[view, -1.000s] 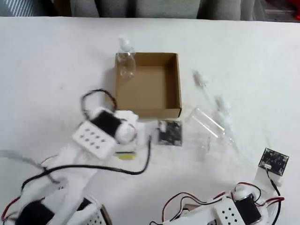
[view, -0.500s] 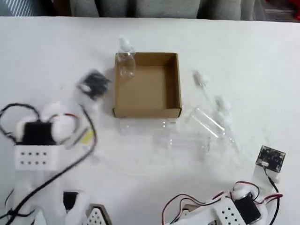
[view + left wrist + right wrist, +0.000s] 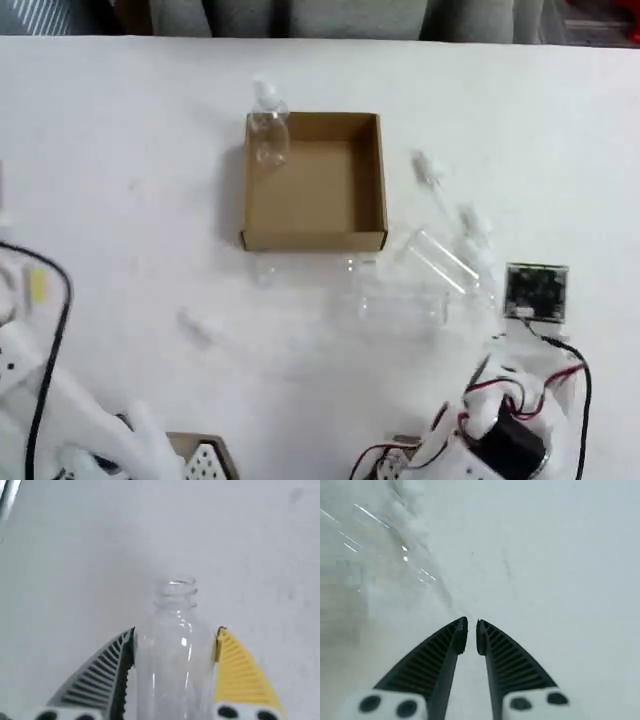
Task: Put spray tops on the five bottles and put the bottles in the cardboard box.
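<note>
While my left gripper [image 3: 175, 630] grips a clear bottle [image 3: 173, 655] by its body, the grey finger [image 3: 107, 672] presses one side and the yellow finger [image 3: 239, 672] the other. The bottle's threaded neck is bare, with no spray top on it, and it points away from my wrist over the white table [image 3: 75, 555]. From above, my left arm [image 3: 90, 440] sits at the near left edge of the table, well apart from the box [image 3: 315, 240].

My right gripper [image 3: 471, 636] has its two dark fingers drawn almost together, only a thin slit between the tips and nothing in it. It hangs over bare table, with blurred clear shapes [image 3: 395, 540] off to one side that I cannot make out. From above, my right arm [image 3: 500, 440] lies at the near right, and the black board [image 3: 537, 290] on its wrist is just right of the loose bottles.

The cardboard box is at the middle of the table. One capped bottle [image 3: 268, 135] is at its far left corner. Two spray tops [image 3: 430, 170] lie to the right of the box. Several loose bottles [image 3: 440, 262] without tops lie on the near side of the box, towards the right.
</note>
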Action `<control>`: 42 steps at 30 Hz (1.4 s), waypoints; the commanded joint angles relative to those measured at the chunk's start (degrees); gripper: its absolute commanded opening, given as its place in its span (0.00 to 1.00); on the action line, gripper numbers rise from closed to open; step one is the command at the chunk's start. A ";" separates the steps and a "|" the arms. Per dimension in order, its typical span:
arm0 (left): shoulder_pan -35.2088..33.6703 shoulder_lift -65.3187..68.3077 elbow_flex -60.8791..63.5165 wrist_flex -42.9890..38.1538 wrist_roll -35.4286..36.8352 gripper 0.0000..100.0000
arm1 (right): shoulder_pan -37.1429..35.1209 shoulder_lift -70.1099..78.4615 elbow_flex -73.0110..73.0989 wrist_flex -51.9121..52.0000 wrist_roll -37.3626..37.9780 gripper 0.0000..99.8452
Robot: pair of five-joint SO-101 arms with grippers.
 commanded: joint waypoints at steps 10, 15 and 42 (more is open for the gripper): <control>-9.63 20.62 -11.87 -4.04 0.62 0.02 | -30.37 42.15 -36.57 13.41 -0.70 0.02; -13.58 28.53 -17.93 -4.04 0.44 0.02 | -44.79 56.04 -48.70 19.21 -1.05 0.02; -20.35 51.91 -33.76 -4.13 -1.67 0.02 | -88.75 97.01 -60.04 -7.78 -17.58 0.11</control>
